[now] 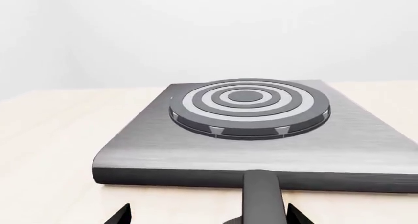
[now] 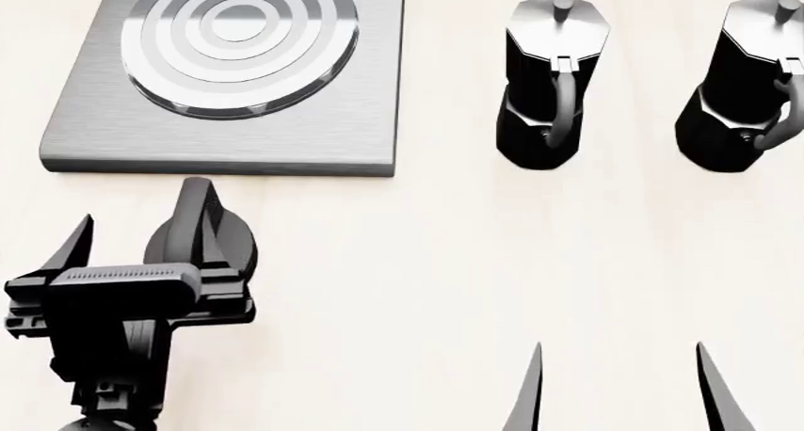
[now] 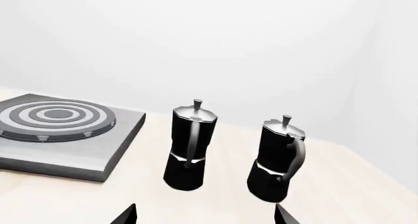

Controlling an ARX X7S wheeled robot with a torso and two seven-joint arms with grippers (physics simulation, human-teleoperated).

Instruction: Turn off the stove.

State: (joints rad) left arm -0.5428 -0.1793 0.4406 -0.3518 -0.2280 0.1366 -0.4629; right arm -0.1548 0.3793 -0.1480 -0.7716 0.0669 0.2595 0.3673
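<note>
The stove (image 2: 339, 139) is a flat brushed-grey plate at the far left of the pale table, with a round burner (image 2: 239, 40) of concentric rings. Its dark round knob (image 2: 188, 247) lies on the table just in front of the plate's near edge, with a grey bar pointing at the plate. My left gripper (image 2: 145, 215) is open around the knob. In the left wrist view the stove (image 1: 163, 141) fills the middle. There the knob's bar (image 1: 261, 194) rises between the tips of my left gripper (image 1: 207, 215), close to one finger. My right gripper (image 2: 619, 356) is open and empty.
Two black-and-silver moka pots (image 2: 547, 83) (image 2: 747, 83) stand upright to the right of the stove, beyond my right gripper. They also show in the right wrist view (image 3: 189, 148) (image 3: 277, 160), past my right gripper (image 3: 205, 212). A white wall stands behind the table.
</note>
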